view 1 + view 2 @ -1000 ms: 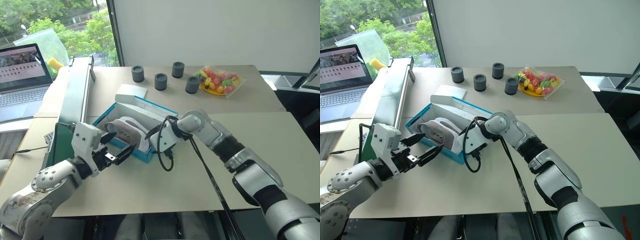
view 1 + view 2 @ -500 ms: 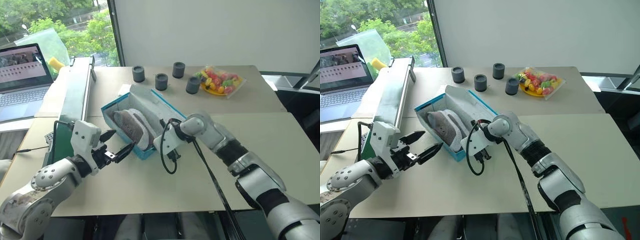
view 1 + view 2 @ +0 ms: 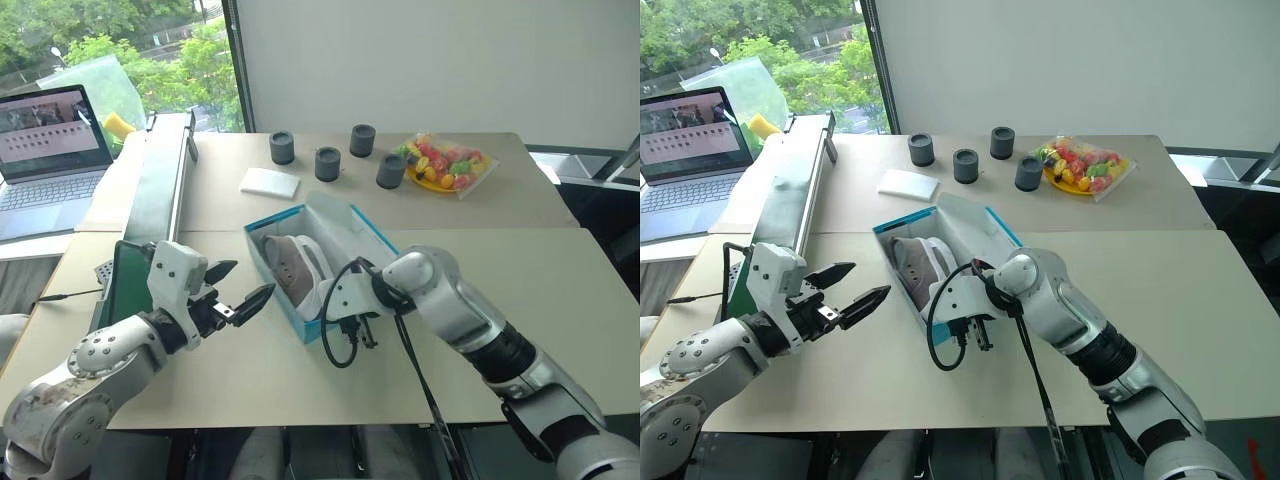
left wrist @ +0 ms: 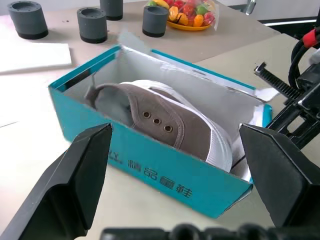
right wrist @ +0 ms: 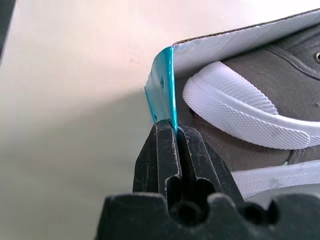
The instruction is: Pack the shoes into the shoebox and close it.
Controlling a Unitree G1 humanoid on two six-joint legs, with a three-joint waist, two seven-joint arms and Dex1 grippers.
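**Shoebox pinched at its near end by my right gripper**

The shoebox (image 3: 300, 262) sits open on the table (image 3: 520, 290), and my right gripper (image 5: 175, 131) has its two black fingers pressed together on the turquoise wall at the box's near end, partway along it. Inside, the shoes (image 4: 165, 122) lie on their sides, grey fabric and white soles showing above the rim. My left gripper (image 3: 243, 285) hangs at about nine o'clock from the box, apart from it, its fingers (image 4: 82, 172) spread wide with nothing between them. Out from the box at eleven o'clock lies a flat white pad (image 3: 270, 182). At twelve stand four dark grey cylinders (image 3: 326, 163), with a plate of colourful fruit (image 3: 440, 165) at one o'clock. A laptop (image 3: 48, 160) sits open well off at ten.
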